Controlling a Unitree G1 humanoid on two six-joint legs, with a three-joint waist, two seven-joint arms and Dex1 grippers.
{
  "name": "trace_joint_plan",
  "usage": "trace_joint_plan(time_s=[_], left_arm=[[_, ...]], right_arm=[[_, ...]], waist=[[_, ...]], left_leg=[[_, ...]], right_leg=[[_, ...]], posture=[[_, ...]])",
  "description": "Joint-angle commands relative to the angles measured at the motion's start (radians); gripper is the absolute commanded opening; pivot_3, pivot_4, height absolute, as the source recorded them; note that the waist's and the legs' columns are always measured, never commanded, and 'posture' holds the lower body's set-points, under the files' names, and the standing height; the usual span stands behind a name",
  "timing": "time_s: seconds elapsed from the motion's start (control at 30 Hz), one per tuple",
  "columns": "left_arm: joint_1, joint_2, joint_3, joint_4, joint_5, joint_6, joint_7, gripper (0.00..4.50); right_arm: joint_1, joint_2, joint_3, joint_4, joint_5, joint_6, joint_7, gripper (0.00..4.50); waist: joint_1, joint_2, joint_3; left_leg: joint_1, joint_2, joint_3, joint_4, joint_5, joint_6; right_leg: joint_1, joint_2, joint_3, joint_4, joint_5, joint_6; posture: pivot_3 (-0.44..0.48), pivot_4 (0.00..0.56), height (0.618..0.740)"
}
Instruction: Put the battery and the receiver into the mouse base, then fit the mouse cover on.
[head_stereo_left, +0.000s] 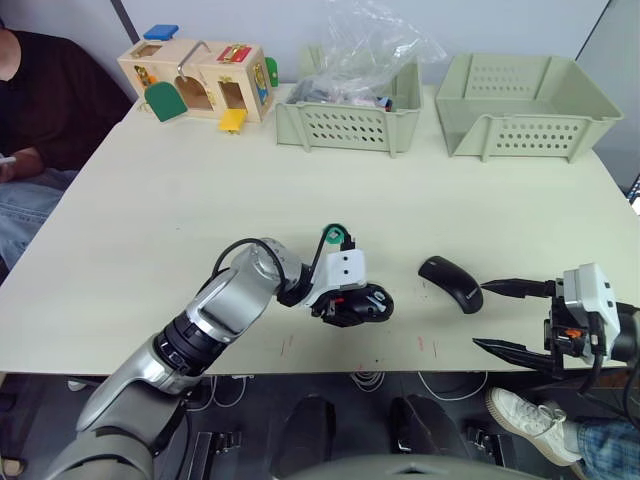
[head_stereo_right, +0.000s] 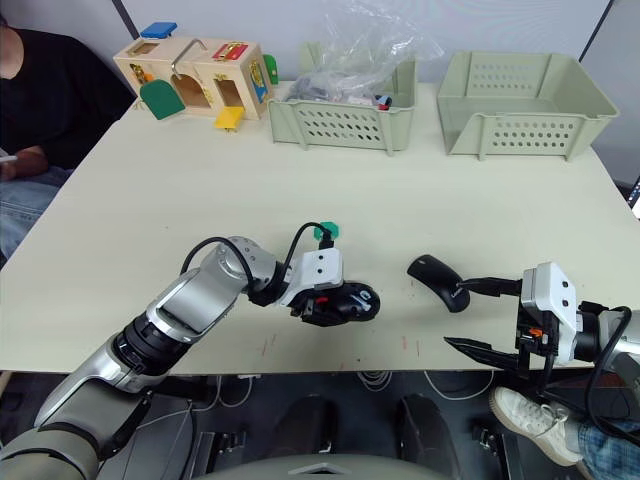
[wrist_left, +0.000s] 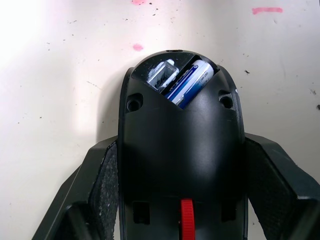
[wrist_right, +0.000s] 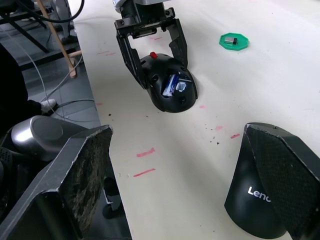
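The mouse base (head_stereo_left: 362, 304) lies on the tabletop (head_stereo_left: 200, 200) near its front edge, held between the fingers of the left gripper (wrist_left: 180, 200), one finger pressed against each flank. In the left wrist view the battery (wrist_left: 191, 82) sits slanted in the open compartment at the far end of the base, with an empty silvery slot beside it; the receiver still lies on the green holder on the tabletop, and whether the battery is fully seated cannot be told. The step in hand is judged to be putting the receiver into the base, ahead of fitting the mouse cover (head_stereo_left: 452, 282), which rests on the tabletop to the right of the base and apart from it. The right gripper (head_stereo_left: 510, 318) stands at the cover's right with its fingers spread wide, the far finger (wrist_right: 287, 175) near the cover's end but higher up and the near finger (wrist_right: 82, 175) well clear; it holds nothing. To fit the cover well afterwards, the right gripper should close across the cover's narrow sides, lift it level, and align its curved end with the base's compartment end before pressing down. The left gripper should keep the base clamped so that it cannot slide. The left arm reaches in from the left with its wrist bent toward the base; the right forearm lies low at the front right edge.
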Motion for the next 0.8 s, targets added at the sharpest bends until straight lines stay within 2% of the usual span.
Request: trace_joint_plan(time_s=[0.03, 0.43, 0.8], left_arm=[[0.013, 0.021, -0.015, 0.015, 0.009, 0.039, 0.004, 2.9], [-0.003, 0.022, -0.01, -0.002, -0.003, 0.061, 0.015, 2.9], [-0.029, -0.002, -0.022, 0.07, 0.005, 0.027, 0.017, 2.9]], right_arm=[[-0.007, 0.001, -0.03, -0.03, 0.016, 0.004, -0.003, 4.45], [-0.006, -0.001, -0.031, -0.031, 0.018, 0.009, -0.005, 4.45], [-0.005, 0.0, -0.033, -0.036, 0.019, 0.017, -0.003, 4.45]], waist=[[0.0, 0.0, 0.0], [0.0, 0.0, 0.001], [0.001, -0.001, 0.003]], left_leg=[[0.0, 0.0, 0.0, 0.0, 0.0, 0.0], [0.0, 0.0, 0.0, 0.0, 0.0, 0.0], [-0.001, 0.0, 0.0, 0.001, 0.0, 0.0]], right_leg=[[0.0, 0.0, 0.0, 0.0, 0.0, 0.0], [0.0, 0.0, 0.0, 0.0, 0.0, 0.0], [0.0, 0.0, 0.0, 0.0, 0.0, 0.0]], posture=[[0.0, 0.15, 0.74], [0.0, 0.15, 0.74], [0.0, 0.15, 0.74]])
